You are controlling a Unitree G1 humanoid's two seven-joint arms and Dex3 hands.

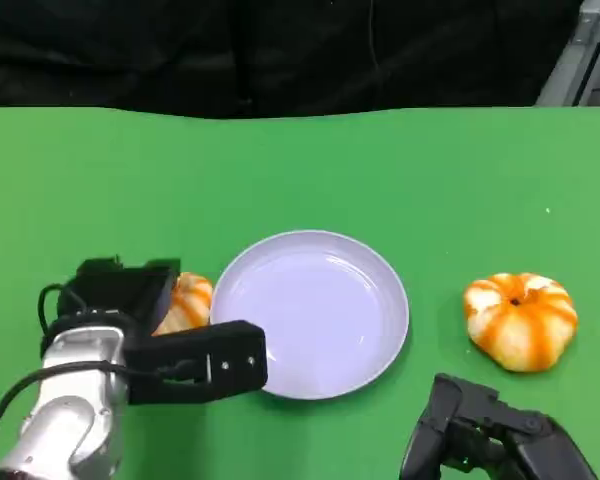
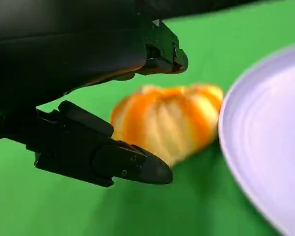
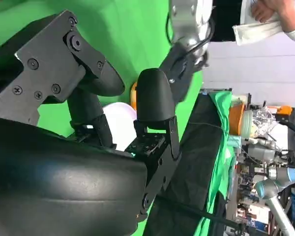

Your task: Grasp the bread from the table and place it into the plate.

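- Green tabletop: flat cloth surface, black backdrop behind its far edge, a strip of metal frame at the far right corner.
- Left hand: black, on a silver forearm entering from the lower left of the head view. Fingers apart and set around the nearer bread roll, one part over it, one long finger stretched along the tabletop in front of it toward the plate. The left wrist view shows the roll lying between an upper finger and a lower finger, with a gap on the upper side; whether the lower finger touches the roll I cannot tell. Nothing is lifted.
- Left bread roll: orange and white striped, pumpkin shaped, resting on the tabletop just beside the plate's left rim, partly hidden by the hand. Seen blurred in the left wrist view.
- Plate: round, pale lilac, shallow, lying flat at the middle of the tabletop, nothing in it. Its rim shows at the edge of the left wrist view.
- Right hand: black, low at the lower right of the head view, fingers nearly closed and holding nothing. The right wrist view shows its fingers a little apart with open air between them.
- Second bread roll: same striped pattern, resting on the tabletop to the right of the plate, apart from it, beyond the right hand and not touched.
- Room, right wrist view: cluttered benches and a person's hand holding a white cloth.
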